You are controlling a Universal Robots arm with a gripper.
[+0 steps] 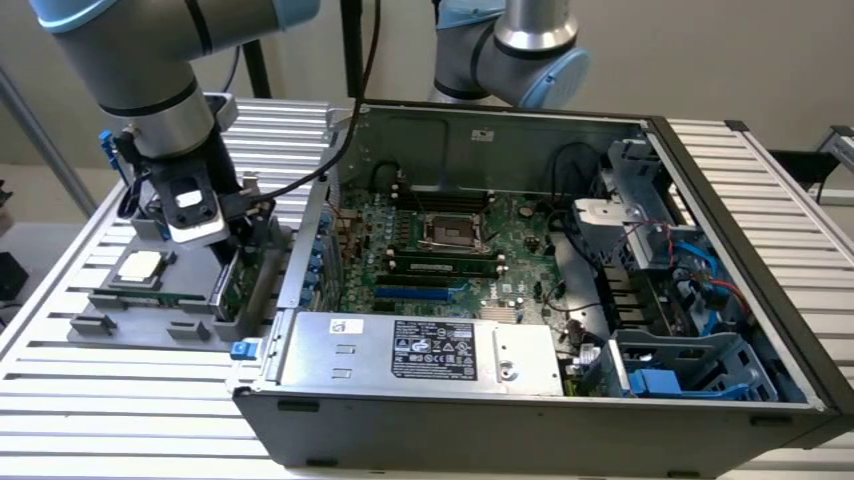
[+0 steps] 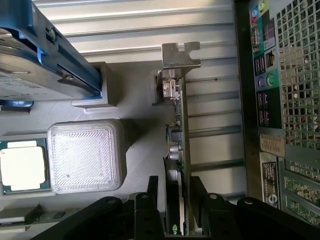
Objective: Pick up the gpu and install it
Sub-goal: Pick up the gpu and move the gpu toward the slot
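Note:
The gpu (image 2: 179,140) stands on its edge in a grey holder (image 2: 140,95), with its silver end bracket (image 2: 180,55) at the far end. In the wrist view my gripper (image 2: 175,192) straddles the near end of the card, one black finger (image 2: 153,192) against each face, shut on it. In the exterior view the gripper (image 1: 247,238) points down at the gpu (image 1: 230,285), which still sits in the holder (image 1: 134,322) just outside the open computer case (image 1: 534,405), on the exterior view's left.
A square silver CPU (image 1: 140,266) and a hard drive with blue rails (image 2: 35,55) share the holder. The case's back panel (image 2: 280,100) is close beside the card. Inside the case are the motherboard (image 1: 441,240) and a blue slot (image 1: 420,293). A second arm (image 1: 514,50) stands behind.

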